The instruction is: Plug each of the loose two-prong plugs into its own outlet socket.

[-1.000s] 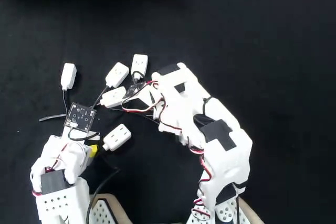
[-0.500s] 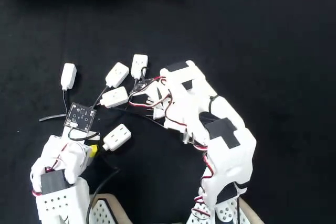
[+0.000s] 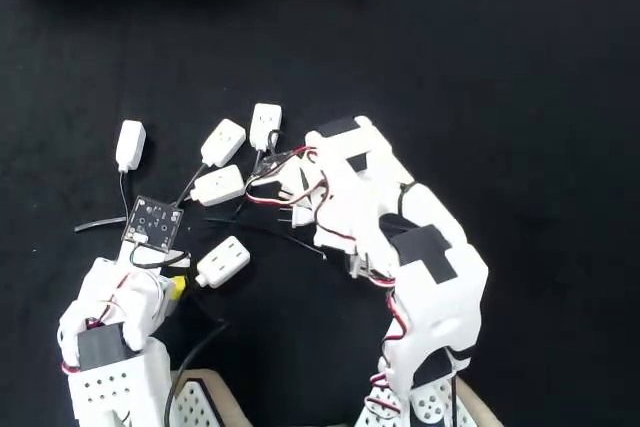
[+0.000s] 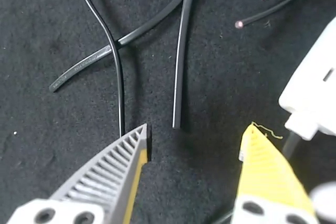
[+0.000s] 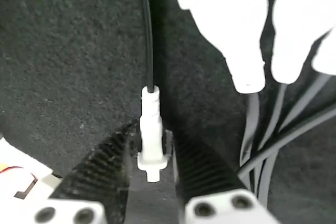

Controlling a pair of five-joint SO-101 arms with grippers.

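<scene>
Left gripper (image 4: 194, 139) is hanging spread open over loose black cables (image 4: 181, 51). Right gripper (image 5: 151, 136) is clamping a white plug (image 5: 150, 129) by its body (wrist view is making the grip plain). High view is placing that plug just beside other loose white plugs.

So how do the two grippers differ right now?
The left gripper is open and empty; the right gripper is shut on a white plug. The left hangs over loose black cords; the right sits beside other loose white plugs. Both are low over the black table.
</scene>
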